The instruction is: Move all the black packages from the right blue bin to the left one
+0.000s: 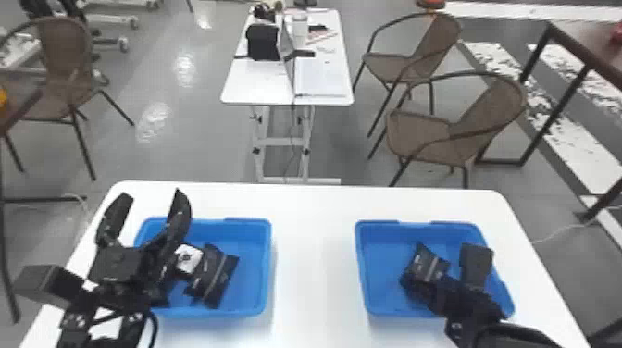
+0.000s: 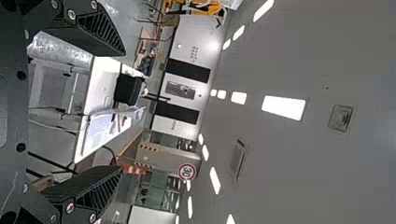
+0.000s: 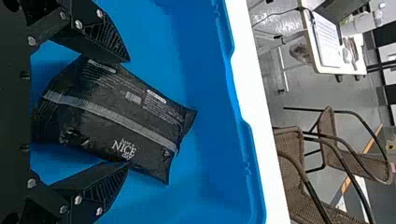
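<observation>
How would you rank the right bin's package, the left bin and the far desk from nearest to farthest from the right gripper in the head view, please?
1. Package: in the right bin.
2. Left bin: robot's left.
3. Far desk: ahead, beyond the table.

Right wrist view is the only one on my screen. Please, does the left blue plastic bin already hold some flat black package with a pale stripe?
Observer: Yes, the head view shows at least one flat black package in the left blue plastic bin.
Operator: Thank you. And the left black two-fingered gripper, is it closed?
Observer: No, the left black two-fingered gripper has its fingers spread apart.
</observation>
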